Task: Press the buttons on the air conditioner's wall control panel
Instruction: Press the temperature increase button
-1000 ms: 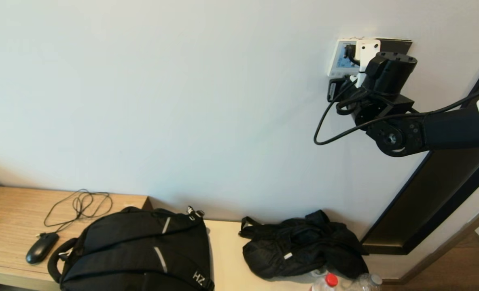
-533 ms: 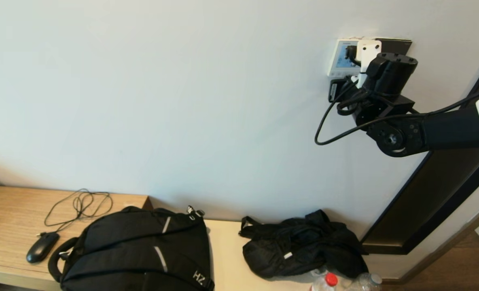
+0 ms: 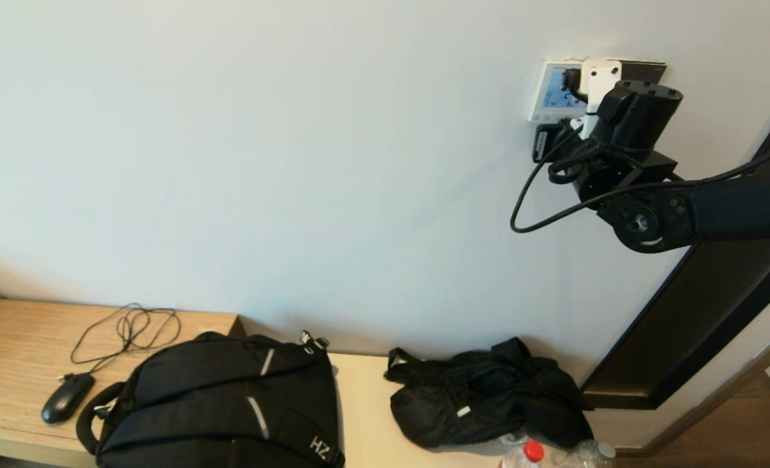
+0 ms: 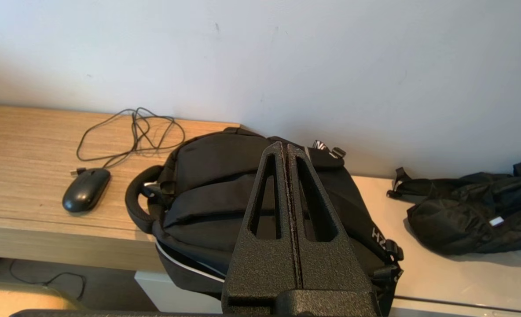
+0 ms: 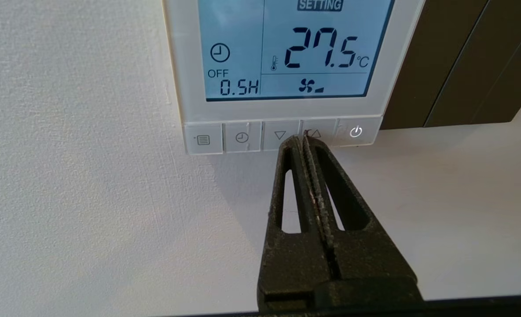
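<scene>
The right gripper (image 5: 304,138) is clenched, its two fingers pressed together into one narrow point that grasps nothing. In the right wrist view this point sits at the lower edge of the air conditioner's wall control panel (image 5: 282,112), at the seam between the down-arrow button (image 5: 280,135) and the up-arrow button (image 5: 315,133). Contact cannot be confirmed. The point appears closer to the up-arrow key.

The buttons (image 5: 282,136) form a row of five along the panel's lower edge: menu, clock, down, up and power (image 5: 356,131). They appear to be small, stiff plastic keys with short travel. No grasp is required; a light, square push on the centre of one key should suffice. The keys sit close together, so an off-centre push risks pressing two at once. The panel housing is probably thin plastic and calls for low force.

The left gripper (image 4: 287,152) is also clenched and empty, parked well below the panel above a black backpack (image 4: 225,193).

The right wrist view alone shows the key symbols and the lit screen reading 27.5 °C. The head view shows the panel (image 3: 549,91) high on the wall, mostly hidden by the right arm, with a dark brown plate (image 3: 645,68) beside it. It also shows a computer mouse (image 3: 66,398) far below.
</scene>
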### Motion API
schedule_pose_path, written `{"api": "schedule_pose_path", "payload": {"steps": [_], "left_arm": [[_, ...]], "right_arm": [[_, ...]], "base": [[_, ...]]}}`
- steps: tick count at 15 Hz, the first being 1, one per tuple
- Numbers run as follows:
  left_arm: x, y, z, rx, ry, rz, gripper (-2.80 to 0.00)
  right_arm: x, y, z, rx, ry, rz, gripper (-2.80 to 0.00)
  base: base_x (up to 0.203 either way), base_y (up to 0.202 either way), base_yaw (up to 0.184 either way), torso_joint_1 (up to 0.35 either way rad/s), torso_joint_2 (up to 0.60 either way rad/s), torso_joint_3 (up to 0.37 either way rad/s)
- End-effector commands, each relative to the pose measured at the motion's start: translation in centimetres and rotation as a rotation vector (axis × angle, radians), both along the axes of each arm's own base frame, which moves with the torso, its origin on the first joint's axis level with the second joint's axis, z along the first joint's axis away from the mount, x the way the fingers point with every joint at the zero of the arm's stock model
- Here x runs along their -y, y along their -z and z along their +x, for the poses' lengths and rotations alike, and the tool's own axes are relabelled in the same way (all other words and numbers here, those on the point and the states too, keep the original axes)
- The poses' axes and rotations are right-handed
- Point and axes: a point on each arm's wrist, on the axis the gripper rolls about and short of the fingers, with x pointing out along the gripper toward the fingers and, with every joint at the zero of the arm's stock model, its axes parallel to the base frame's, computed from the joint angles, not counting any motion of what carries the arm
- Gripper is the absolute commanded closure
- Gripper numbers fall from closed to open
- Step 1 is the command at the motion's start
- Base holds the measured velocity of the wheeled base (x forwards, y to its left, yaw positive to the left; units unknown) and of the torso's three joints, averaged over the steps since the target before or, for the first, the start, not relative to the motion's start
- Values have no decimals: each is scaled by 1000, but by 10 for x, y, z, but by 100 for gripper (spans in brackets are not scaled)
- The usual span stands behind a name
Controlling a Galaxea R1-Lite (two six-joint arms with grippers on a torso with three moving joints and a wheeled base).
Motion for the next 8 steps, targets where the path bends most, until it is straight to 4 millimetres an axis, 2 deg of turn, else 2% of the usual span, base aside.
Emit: {"api": "schedule_pose_path", "payload": {"steps": [1,8], "left_arm": [[0,0,0,0,-1,-1,0],[0,0,0,2,-1,-1,0]], "right_arm": [[0,-1,-3,2,1,-1,0],[-3,2,-4,4,-7,-3,0]], "base": [[0,0,0,0,0,0],[0,0,0,0,0,0]]}}
